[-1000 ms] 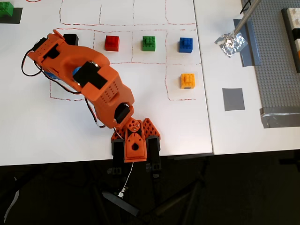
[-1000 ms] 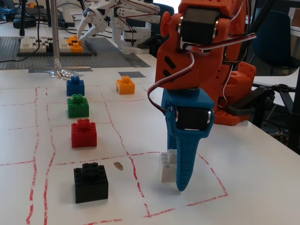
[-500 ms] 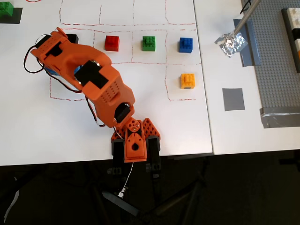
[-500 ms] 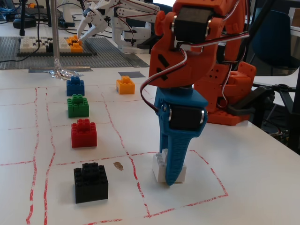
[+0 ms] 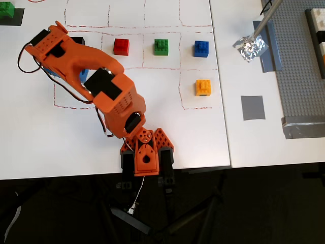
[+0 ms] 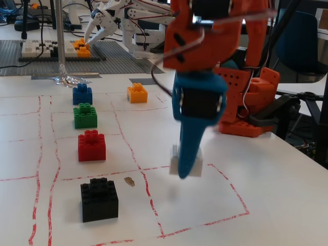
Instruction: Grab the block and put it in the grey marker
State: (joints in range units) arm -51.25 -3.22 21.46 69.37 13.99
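A white table [image 5: 152, 132] marked with red grid lines [image 5: 179, 76]; dark floor [image 5: 244, 203] is seen below its near edge.

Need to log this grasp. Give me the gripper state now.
Gripper: shut on the block, which hangs clear of the table in the fixed view.

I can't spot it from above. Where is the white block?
In the fixed view the white block is clamped in the gripper, lifted above the red-outlined square, right of the black brick.
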